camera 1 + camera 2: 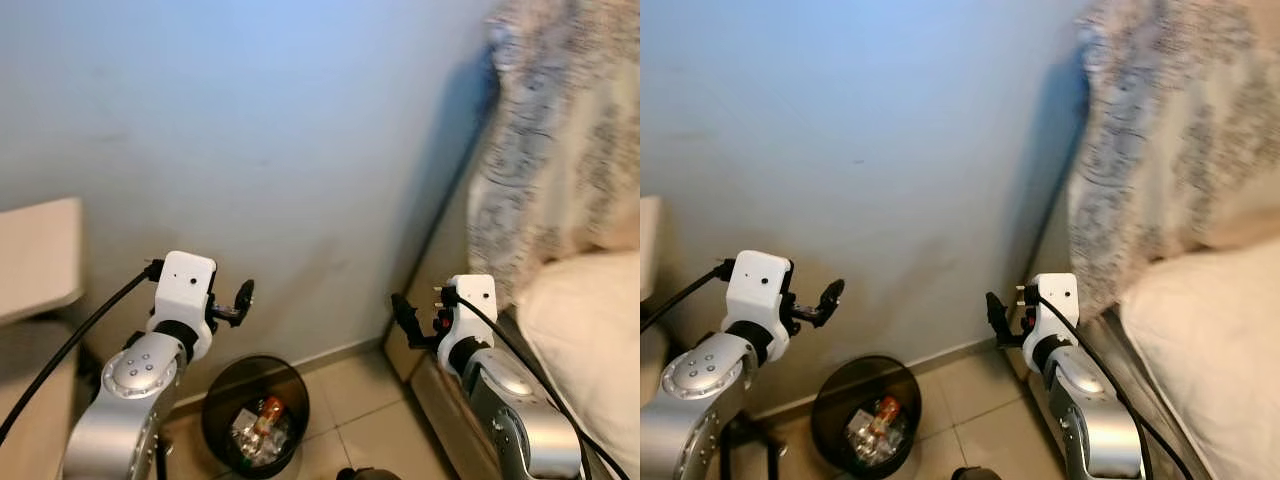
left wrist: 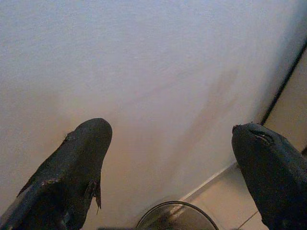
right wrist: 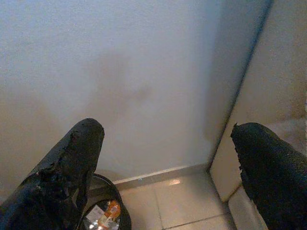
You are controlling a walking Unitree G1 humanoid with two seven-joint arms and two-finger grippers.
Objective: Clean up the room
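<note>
Bin (image 1: 256,416) is sitting on the floor against the wall, below and between both raised arms, nearer the left gripper (image 1: 243,297). Left and right gripper (image 1: 402,318) are both holding their fingers apart, empty.

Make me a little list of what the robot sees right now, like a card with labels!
place: corner by a pale wall, tiled floor
bin: round black trash bin on the floor against the wall, wrappers inside
bed: on the robot's right, white mattress, patterned blanket
left gripper: open, held up above the bin, holding nothing
right gripper: open, raised near the bed frame, holding nothing
</note>
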